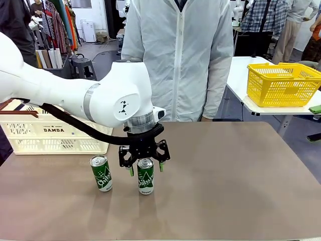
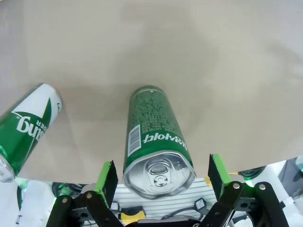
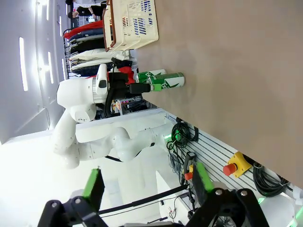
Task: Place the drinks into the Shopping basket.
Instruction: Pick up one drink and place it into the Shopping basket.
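1. The word "DAMDA" is printed in dark letters on the side of the cream basket (image 1: pixel 53 131), which is set at the far left of the brown table (image 1: pixel 241 170).
2. White writing is seen on two green cans. It cannot be read clearly in the front view.
3. In the left wrist view, a white barcode patch and white letters are seen on the middle can (image 2: pixel 154 137). A silver top with a pull tab is seen too.
4. The other can (image 1: pixel 101 173) is stood just to the left of it, a little apart.
5. The left arm is reached in from the left and bent down over the middle can.
6. The left gripper (image 1: pixel 145 167) is held wide, with one green pad on each side of the can's top. The can is not squeezed.
7. The right gripper (image 3: pixel 147 182) is held wide too, with nothing between its fingers, away from the cans.
8. A person in a white coat (image 1: pixel 175 55) is stood at the far side of the table.
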Controlling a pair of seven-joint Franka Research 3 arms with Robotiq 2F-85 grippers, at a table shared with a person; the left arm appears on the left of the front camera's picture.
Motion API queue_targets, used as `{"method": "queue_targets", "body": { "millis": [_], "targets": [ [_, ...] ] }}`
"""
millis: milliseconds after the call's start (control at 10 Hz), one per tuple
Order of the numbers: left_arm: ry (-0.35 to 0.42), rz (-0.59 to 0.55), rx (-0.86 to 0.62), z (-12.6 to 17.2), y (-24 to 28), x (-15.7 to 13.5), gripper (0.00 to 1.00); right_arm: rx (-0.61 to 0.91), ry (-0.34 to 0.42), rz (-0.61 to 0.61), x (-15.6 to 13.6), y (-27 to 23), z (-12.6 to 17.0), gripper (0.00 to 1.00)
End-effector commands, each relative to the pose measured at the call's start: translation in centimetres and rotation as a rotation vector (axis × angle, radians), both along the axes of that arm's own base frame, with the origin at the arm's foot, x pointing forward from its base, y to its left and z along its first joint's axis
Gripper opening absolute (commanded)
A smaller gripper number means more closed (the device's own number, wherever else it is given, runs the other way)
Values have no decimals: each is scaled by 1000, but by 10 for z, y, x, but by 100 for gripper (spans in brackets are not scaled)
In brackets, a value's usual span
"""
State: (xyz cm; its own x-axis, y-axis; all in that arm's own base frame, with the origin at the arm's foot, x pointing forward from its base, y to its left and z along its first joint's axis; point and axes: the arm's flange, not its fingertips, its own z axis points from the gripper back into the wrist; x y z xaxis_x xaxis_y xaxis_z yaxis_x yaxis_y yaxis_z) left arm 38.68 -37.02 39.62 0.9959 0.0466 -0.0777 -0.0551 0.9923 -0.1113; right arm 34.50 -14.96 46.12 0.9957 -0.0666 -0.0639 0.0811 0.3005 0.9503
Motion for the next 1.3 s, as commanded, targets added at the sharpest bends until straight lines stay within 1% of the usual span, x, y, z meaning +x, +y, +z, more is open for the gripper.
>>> {"method": "queue_targets", "body": {
  "millis": [0,100,200,300,600,800,900,1000,1100,1200],
  "targets": [
    [-47,-21,35,2,-1,0,100,3,17,0,-1,0,6,100],
    [-70,-22,48,0,-2,0,44,3,17,0,-1,0,6,100],
    [-61,-20,67,-2,-2,0,0,3,17,0,-1,0,6,100],
    [-49,-23,73,-3,0,0,0,3,17,0,-1,0,6,100],
    [-72,-38,75,-3,-2,0,0,3,17,0,-1,0,6,100],
    [-70,-51,80,-4,-4,1,0,3,17,0,-1,0,6,100],
    [-63,-63,69,4,0,1,0,3,17,0,-1,0,6,100],
    [-63,-76,38,28,13,2,0,3,17,0,-1,0,6,100],
    [-60,-62,37,66,34,3,0,3,17,0,-1,0,6,100],
    [-77,-90,26,108,55,5,0,3,17,0,-1,0,6,100]
  ]
}}
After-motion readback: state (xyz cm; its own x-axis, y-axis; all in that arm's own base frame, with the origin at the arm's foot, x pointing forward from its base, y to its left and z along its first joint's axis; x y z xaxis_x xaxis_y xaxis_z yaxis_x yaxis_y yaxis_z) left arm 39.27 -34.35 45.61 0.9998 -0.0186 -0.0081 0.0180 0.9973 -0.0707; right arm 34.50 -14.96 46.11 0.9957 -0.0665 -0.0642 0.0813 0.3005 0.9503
